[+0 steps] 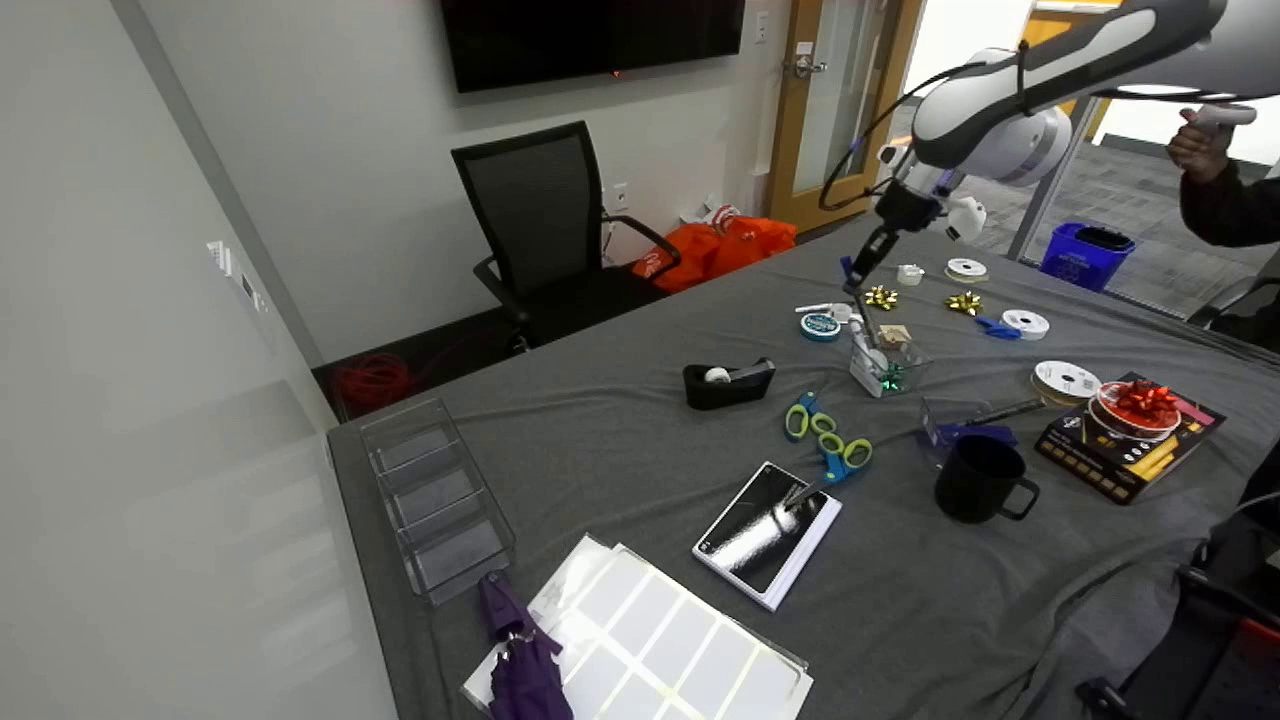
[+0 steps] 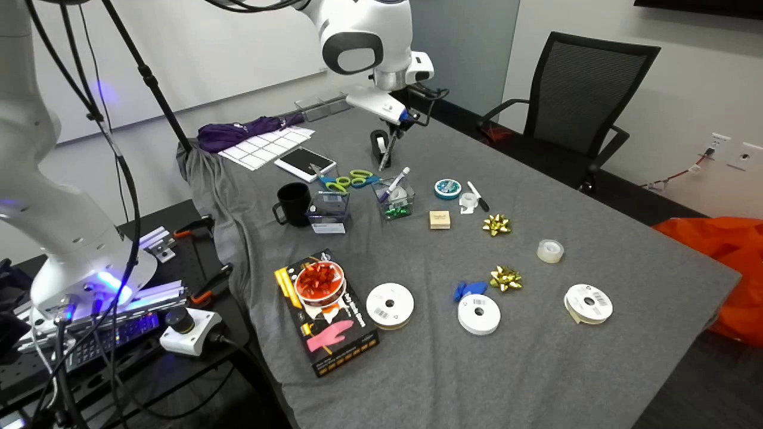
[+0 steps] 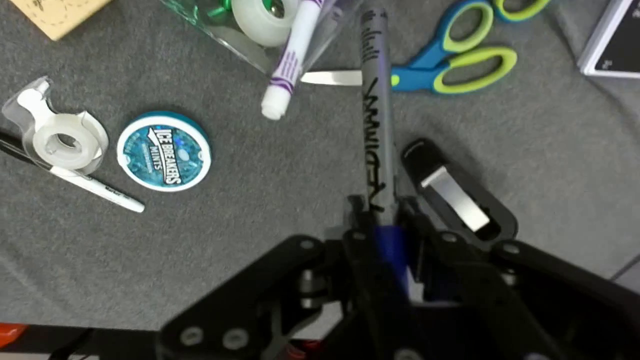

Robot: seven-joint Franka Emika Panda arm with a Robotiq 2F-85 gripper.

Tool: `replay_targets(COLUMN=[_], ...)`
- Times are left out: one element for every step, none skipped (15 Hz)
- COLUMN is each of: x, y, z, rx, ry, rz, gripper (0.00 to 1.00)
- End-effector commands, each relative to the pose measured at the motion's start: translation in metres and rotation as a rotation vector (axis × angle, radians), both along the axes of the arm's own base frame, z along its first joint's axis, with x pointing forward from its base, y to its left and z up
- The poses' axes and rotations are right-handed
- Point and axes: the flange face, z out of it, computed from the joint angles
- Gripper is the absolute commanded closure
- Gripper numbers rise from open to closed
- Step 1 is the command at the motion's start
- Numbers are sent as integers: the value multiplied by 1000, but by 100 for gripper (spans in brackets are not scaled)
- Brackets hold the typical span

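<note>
My gripper (image 3: 382, 210) is shut on a grey marker (image 3: 376, 110) with black lettering and a blue end; the gripper (image 1: 857, 278) also shows in an exterior view. The marker (image 2: 387, 154) points downward, its blue end between the fingers. In the wrist view a black tape dispenser (image 3: 460, 192) lies just right of the fingers. Ahead are blue-green scissors (image 3: 425, 75) and a clear box (image 3: 235, 47) holding a white-and-purple marker (image 3: 292, 60), a tape roll and a green bow. A blue mints tin (image 3: 165, 151) and a tape roll (image 3: 67, 142) beside a white pen (image 3: 100, 189) lie left.
A black mug (image 2: 293, 204) stands beside a second clear box (image 2: 329, 208). A black carton (image 2: 351, 342) carries a red bow (image 2: 320, 281). Ribbon spools (image 2: 390, 304), gold bows (image 2: 496, 225) and a wooden block (image 2: 440, 219) lie about. A clear divided tray (image 1: 435, 500) and purple umbrella (image 1: 525, 660) lie far off.
</note>
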Motion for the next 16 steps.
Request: replay_targets(x=[33, 42, 51, 59, 66, 73, 79, 83, 88, 92, 95, 96, 98, 99, 100, 100], y=[-3, -5, -7, -9, -12, -14, -17, -19, -21, -22, -23, -23, -23, -22, -22, -21], z=[25, 28, 28, 25, 19, 8, -5, -18, -33, -49, -64, -78, -91, -103, -111, -118], rx=[83, 99, 109, 118, 115, 102, 87, 72, 47, 22, -10, -46, -90, -130, -165, -196], ry=[8, -2, -18, -34, -46, -54, -63, -69, -73, -74, -73, -69, -62, -49, -38, -17], rz=[-183, -241, -303, -362, -414, -456, -493, -525, -553, -574, -586, -589, -579, -564, -552, -533], gripper=[95, 95, 95, 95, 95, 95, 95, 95, 95, 95, 95, 95, 95, 95, 95, 95])
